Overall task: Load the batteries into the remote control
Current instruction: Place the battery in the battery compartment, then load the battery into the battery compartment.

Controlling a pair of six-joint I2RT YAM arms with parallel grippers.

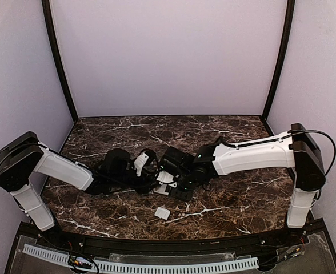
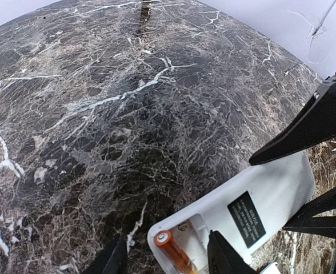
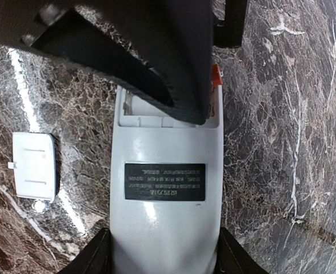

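**Desk (image 2: 99, 114), dark veined marble, three views.** I see the right tool (image 3: 162, 260) clamped on the remote control (image 3: 167, 222). One finger presses each long side, and the plain white back with its black label (image 3: 165, 189) faces up.

The left tool (image 2: 168, 261) stands with its fingers apart, astride the recess end of the remote control. One orange battery (image 2: 172, 250) lies in the recess between them, touching neither finger that I can see.

A small white cover (image 3: 35, 165) lies flat on the desk just beside the remote control, apart from it.

- **In the way:** in the right wrist view the left tool's black body covers most of the recess. Only an orange tip shows at its edge, probably the same battery.
- **Hidden:** from above, both wrists hide nearly all of the remote control.
- **Cut off:** the left wrist view cuts the battery at the bottom edge, so I cannot tell how much of the recess is filled.
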